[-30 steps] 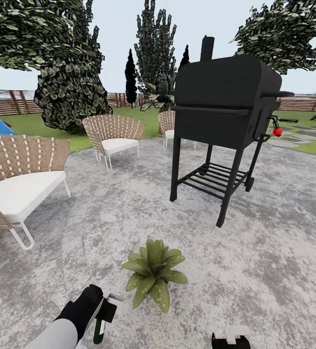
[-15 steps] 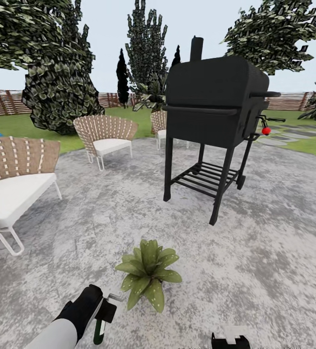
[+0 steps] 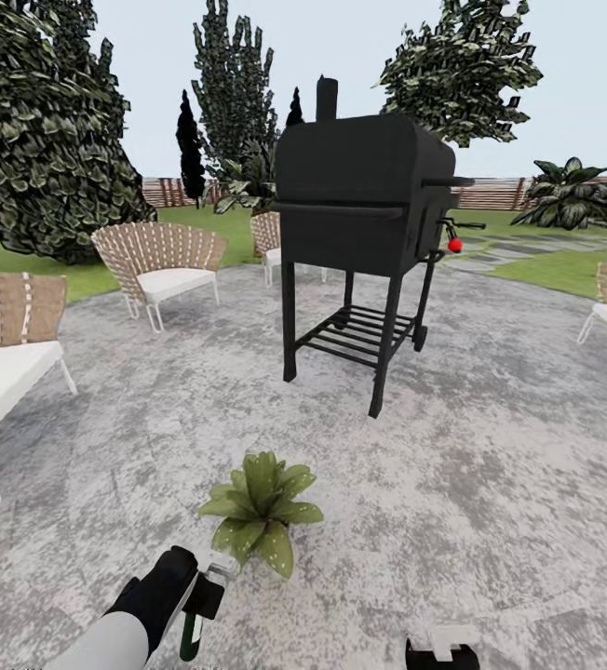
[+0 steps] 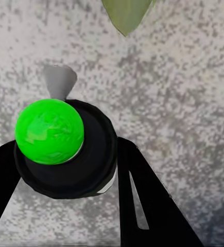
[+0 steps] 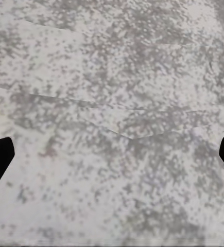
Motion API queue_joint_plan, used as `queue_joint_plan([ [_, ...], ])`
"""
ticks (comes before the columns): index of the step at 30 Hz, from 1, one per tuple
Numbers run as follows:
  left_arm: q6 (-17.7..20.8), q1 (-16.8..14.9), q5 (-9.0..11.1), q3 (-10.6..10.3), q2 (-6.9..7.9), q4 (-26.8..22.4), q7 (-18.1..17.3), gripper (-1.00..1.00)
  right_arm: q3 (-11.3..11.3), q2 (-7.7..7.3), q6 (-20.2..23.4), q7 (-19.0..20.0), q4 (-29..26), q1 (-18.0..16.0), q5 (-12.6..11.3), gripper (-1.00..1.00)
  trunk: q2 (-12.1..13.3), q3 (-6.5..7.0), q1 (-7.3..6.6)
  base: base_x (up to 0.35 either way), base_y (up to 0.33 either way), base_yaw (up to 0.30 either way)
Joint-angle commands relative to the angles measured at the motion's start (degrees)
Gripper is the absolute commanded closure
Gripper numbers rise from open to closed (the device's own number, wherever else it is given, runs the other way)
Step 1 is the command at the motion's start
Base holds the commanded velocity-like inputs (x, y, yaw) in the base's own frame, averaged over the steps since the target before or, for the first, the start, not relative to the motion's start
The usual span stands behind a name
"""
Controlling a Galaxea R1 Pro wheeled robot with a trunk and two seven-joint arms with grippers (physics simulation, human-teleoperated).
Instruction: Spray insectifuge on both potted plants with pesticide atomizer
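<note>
Left gripper (image 3: 192, 596) is clamped on the pesticide atomizer (image 3: 195, 622), nozzle aimed at the potted plant (image 3: 259, 507) just ahead on the patio (image 3: 490, 484), presumably lined up to spray; right gripper (image 5: 112, 154) hangs spread wide, holding nothing.

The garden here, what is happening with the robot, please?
The robot stands on the grey stone patio. Its left gripper holds the pesticide atomizer, the sprayer head pointing toward a potted plant just in front of it. The right gripper hangs open above bare stone, holding nothing. A black grill and woven chairs stand farther back.
</note>
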Motion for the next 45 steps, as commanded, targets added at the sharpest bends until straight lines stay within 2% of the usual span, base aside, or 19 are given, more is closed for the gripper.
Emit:
queue_joint_plan([
  [1, 0.20, 0.03, -0.61, 0.46, -0.06, -0.13, -0.47, 1.00, -0.45, 0.03, -0.18, -0.20, 0.07, -0.05, 0.59, -1.00, -0.02, -0.05, -0.04, -0.304, 0.198, -0.265],
  [8, 0.34, -0.05, -0.62, 0.53, -0.14, -0.18, -0.49, 1.00, -0.47, 0.04, -0.18, -0.20, 0.08, -0.05, 0.59, -1.00, -0.02, -0.05, -0.04, -0.279, 0.230, -0.265],
  [11, 1.50, -0.64, -0.64, 0.26, -0.32, -0.29, -0.54, 1.00, -0.49, 0.02, -0.18, -0.20, 0.01, -0.05, 0.59, -1.00, -0.02, -0.05, -0.04, -0.142, 0.124, -0.226],
  [12, 4.14, -1.21, -0.66, 0.03, -0.26, -0.42, -0.86, 1.00, -0.52, -0.03, -0.18, -0.20, -0.01, -0.05, 0.59, -1.00, -0.02, -0.05, -0.04, -0.028, 0.024, -0.063],
  [15, 6.05, -4.59, -1.04, -0.10, 0.42, -0.41, -4.67, 1.00, -0.54, -0.14, -0.18, -0.20, 0.00, -0.05, 0.59, -1.00, -0.02, -0.05, -0.04, -0.009, 0.008, -0.020],
  [16, 6.63, -6.00, -1.20, -0.11, 1.14, -0.40, -6.62, 1.00, -0.54, -0.14, -0.18, -0.20, 0.01, -0.05, 0.59, -1.00, -0.02, -0.05, -0.04, -0.002, 0.002, -0.005],
  [17, 9.09, -8.13, -1.21, -0.12, 2.84, -0.44, -9.10, 1.00, -0.54, -0.14, -0.18, -0.20, 0.03, -0.05, 0.63, -1.00, -0.02, -0.05, -0.04, -0.001, 0.001, -0.002],
  [19, 12.17, -10.65, -1.13, -0.16, 4.75, -0.47, -11.02, 1.00, -0.54, -0.15, -0.18, -0.20, 0.03, -0.05, 0.66, -1.00, -0.02, -0.05, -0.04, 0.000, 0.000, 0.000],
  [23, 13.04, -12.74, -1.11, -0.19, 5.66, -0.49, -12.60, 1.00, -0.52, -0.15, -0.18, -0.20, 0.06, -0.05, 0.67, -1.00, -0.02, -0.05, -0.04, 0.000, 0.000, 0.000],
  [27, 13.04, -12.54, -1.10, -0.26, 5.67, -0.48, -12.83, 1.00, -0.52, -0.14, -0.18, -0.20, 0.03, -0.05, 0.61, -1.00, -0.02, -0.05, -0.04, 0.000, 0.000, 0.000],
  [31, 12.41, -12.13, -1.03, -0.80, 5.04, -0.41, -12.94, 1.00, -0.49, -0.14, -0.18, -0.20, 0.07, -0.05, 0.59, -1.00, -0.02, -0.05, -0.04, 0.000, 0.000, 0.000],
  [32, 12.33, -12.10, -0.98, -1.45, 4.61, -0.36, -12.99, 1.00, -0.47, -0.14, -0.18, -0.20, 0.06, -0.05, 0.59, -1.00, -0.02, -0.05, -0.04, 0.000, 0.000, 0.000],
  [33, 12.28, -12.06, -0.95, -2.48, 3.47, -0.33, -13.02, 1.00, -0.47, -0.14, -0.18, -0.20, 0.07, -0.05, 0.59, -1.00, -0.02, -0.05, -0.04, 0.000, 0.000, 0.000],
  [36, 12.25, -12.00, -1.00, -3.35, 1.96, -0.31, -12.97, 1.00, -0.50, -0.14, -0.18, -0.20, 0.06, -0.05, 0.59, -1.00, -0.02, -0.05, -0.04, 0.000, 0.000, 0.000],
  [45, 11.99, -11.09, -1.22, -3.79, 2.72, -0.39, -12.71, 1.00, -0.49, -0.14, -0.18, -0.20, 0.08, -0.05, 0.59, -1.00, -0.02, -0.05, -0.04, -0.006, 0.015, -0.156],
])
